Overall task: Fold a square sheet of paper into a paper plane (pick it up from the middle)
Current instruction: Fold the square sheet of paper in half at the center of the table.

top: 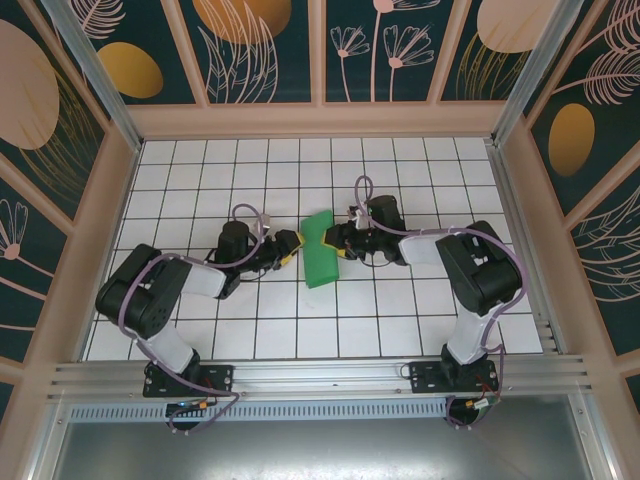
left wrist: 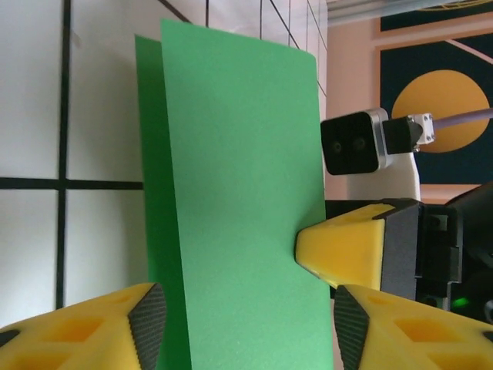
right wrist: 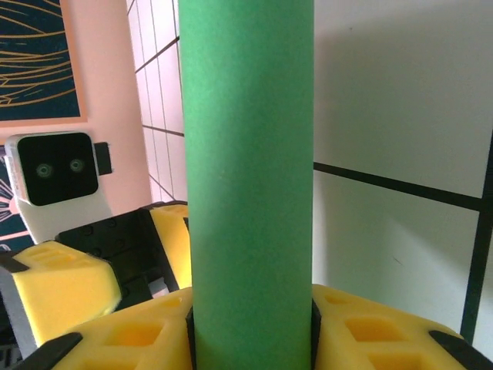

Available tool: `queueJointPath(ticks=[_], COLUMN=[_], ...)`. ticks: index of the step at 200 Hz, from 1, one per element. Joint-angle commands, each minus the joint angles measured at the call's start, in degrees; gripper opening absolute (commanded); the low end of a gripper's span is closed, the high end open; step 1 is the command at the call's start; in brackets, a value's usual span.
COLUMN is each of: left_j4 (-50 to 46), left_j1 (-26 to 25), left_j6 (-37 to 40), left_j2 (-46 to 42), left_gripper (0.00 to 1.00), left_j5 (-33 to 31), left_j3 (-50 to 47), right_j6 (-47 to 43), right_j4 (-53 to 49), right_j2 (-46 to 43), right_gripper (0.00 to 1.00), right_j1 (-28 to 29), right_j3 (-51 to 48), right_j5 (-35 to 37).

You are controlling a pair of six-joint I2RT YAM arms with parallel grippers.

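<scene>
Two layers: the sheet is folded in half and held on edge over mid-table, probably so it can be passed across. It is clamped by the right gripper. The left gripper is set astride it; whether it grips cannot be told.

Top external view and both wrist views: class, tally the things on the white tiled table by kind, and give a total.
Folded green paper sheet: 1
Black robot arms: 2
White-cased wrist cameras: 2
Total: 5
</scene>
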Motion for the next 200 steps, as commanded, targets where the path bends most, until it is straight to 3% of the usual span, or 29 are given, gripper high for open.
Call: queueJointPath(ticks=[1, 44, 113, 136, 160, 200], left_j4=[9.39, 10.88, 20.13, 22.33, 19.43, 13.94], left_j1=[-0.95, -1.35, -1.7, -1.78, -1.96, -2.83], left_j6=[-4.86, -5.84, -9.93, -10.56, -8.9, -5.35], left_j2=[4.04, 7.99, 12.44, 13.28, 13.36, 12.96], left_gripper=[0.58, 0.53, 0.34, 0.23, 0.11, 0.04], left_j5=[1.51, 1.35, 2.52, 2.51, 1.73, 0.49], left_j3=[1.49, 2.51, 2.24, 2.24, 2.85, 3.98], right_j6=[2.41, 4.75, 8.23, 8.15, 5.56, -0.59], right_j4=[4.76, 7.77, 11.82, 11.51, 7.24, -4.48], right_j2=[1.02, 1.35, 2.37, 2.16, 1.7, -0.1], right_gripper=[0.39, 0.39, 0.39, 0.39, 0.4, 0.46], right_j1=[-0.92, -1.61, -2.17, -2.39, -2.43, -2.07], right_j3=[-1.22, -2.44, -3.98, -4.55, -4.27, -2.4], right_j5=[-3.06, -4.91, -6.87, -6.63, -4.67, 1.73])
